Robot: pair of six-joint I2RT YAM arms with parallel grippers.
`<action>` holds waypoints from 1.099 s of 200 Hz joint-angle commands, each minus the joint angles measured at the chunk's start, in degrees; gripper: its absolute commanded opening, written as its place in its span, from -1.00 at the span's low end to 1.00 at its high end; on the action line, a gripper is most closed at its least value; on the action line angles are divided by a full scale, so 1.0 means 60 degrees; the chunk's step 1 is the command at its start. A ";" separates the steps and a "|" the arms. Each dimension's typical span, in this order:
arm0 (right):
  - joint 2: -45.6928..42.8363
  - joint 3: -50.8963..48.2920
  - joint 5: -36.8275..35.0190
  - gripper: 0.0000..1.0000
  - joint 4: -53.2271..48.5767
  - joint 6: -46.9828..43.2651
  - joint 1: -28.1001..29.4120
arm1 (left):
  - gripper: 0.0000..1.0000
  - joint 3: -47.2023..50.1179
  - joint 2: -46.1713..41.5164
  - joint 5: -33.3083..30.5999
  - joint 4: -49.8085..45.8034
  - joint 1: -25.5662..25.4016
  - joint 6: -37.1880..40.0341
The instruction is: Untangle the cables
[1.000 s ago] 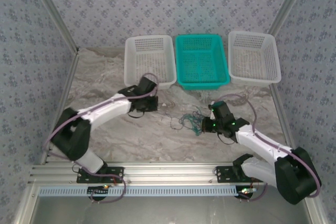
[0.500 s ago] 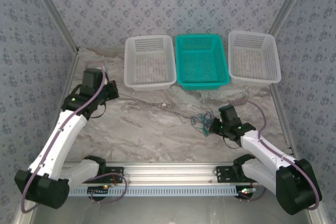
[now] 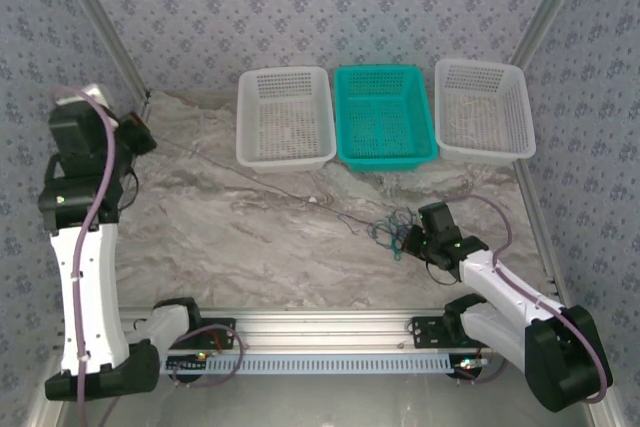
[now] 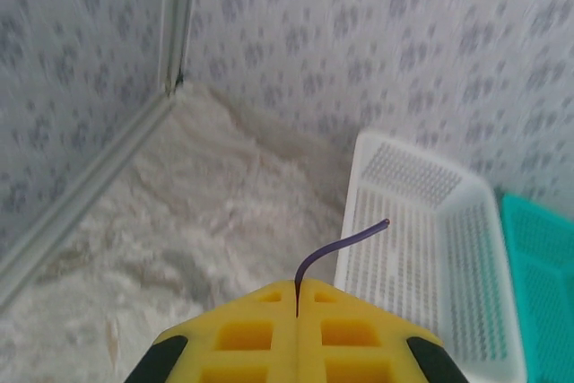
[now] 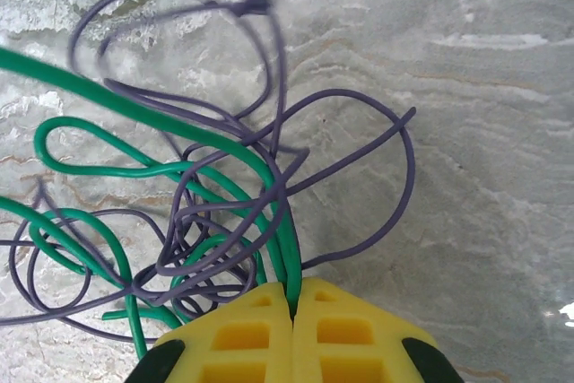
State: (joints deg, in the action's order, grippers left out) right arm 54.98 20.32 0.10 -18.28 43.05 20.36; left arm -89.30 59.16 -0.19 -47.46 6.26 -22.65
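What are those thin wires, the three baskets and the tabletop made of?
Wires: smooth, slightly glossy plastic-looking coating, green and purplish-grey, bending in soft loops; the core is hidden. White baskets and teal basket: apparently moulded plastic, with perforated grid walls. Tabletop: grey-veined marble pattern; stone or printed sheet, I cannot tell.

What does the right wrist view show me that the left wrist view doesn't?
Right wrist: the tangle of green and purple cables lying on the marble table, with green strands running into the shut right gripper. Left wrist: the shut left gripper pinching one purple strand near its end, with the white basket and teal basket ahead. Both: yellow fingers closed on cable, over the table.
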 commanded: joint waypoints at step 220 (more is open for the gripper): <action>0.0031 -0.0002 -0.2353 -1.00 -0.1318 0.1985 -0.0043 | -1.00 -1.1364 0.6555 0.3178 0.2958 0.1492 -0.3453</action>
State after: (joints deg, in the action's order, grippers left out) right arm 55.00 20.12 -8.27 -21.08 50.06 19.97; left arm -154.26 95.07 19.94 -35.24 15.00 -38.46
